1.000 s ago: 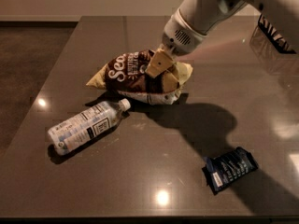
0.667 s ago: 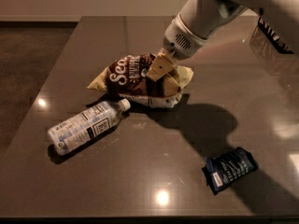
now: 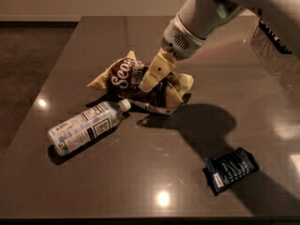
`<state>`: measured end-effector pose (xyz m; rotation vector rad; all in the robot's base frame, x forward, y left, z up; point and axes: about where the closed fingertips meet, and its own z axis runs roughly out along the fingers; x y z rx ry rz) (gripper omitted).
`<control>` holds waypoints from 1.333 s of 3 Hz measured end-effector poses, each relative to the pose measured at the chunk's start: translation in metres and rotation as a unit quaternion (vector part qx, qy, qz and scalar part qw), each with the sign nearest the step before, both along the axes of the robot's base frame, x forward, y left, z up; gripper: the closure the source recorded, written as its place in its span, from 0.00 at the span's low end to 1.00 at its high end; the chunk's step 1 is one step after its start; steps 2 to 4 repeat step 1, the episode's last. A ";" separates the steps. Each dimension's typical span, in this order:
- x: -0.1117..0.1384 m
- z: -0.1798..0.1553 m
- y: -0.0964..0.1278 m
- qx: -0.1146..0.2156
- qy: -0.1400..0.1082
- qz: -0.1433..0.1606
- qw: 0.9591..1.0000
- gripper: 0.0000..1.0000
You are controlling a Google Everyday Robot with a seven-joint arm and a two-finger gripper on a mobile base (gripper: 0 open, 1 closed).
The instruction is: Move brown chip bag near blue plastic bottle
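The brown chip bag (image 3: 126, 78) lies crumpled on the dark table (image 3: 154, 172), left of centre, its white lettering facing up. The blue plastic bottle (image 3: 86, 126) lies on its side just in front and to the left of the bag, its white cap pointing at the bag's lower edge and almost touching it. My gripper (image 3: 159, 81) comes down from the upper right on a white arm (image 3: 201, 18) and is open above the right half of the bag, clear of it. The bag's right part is partly hidden behind the gripper.
A small dark blue foil packet (image 3: 230, 169) lies at the front right of the table. The table's left edge runs diagonally beside the bottle, with floor beyond it. A dark object (image 3: 276, 34) shows at the far right edge.
The gripper has opened, staying in about the same place over the bag. The bag has slumped down, and the bottle has stayed where it was.
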<state>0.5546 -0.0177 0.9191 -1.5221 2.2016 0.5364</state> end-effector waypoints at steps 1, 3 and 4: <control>0.000 0.000 0.001 0.000 0.000 0.000 1.000 0.00; 0.000 0.000 0.001 0.000 0.000 0.000 1.000 0.00; 0.000 0.000 0.001 0.000 0.000 0.000 1.000 0.00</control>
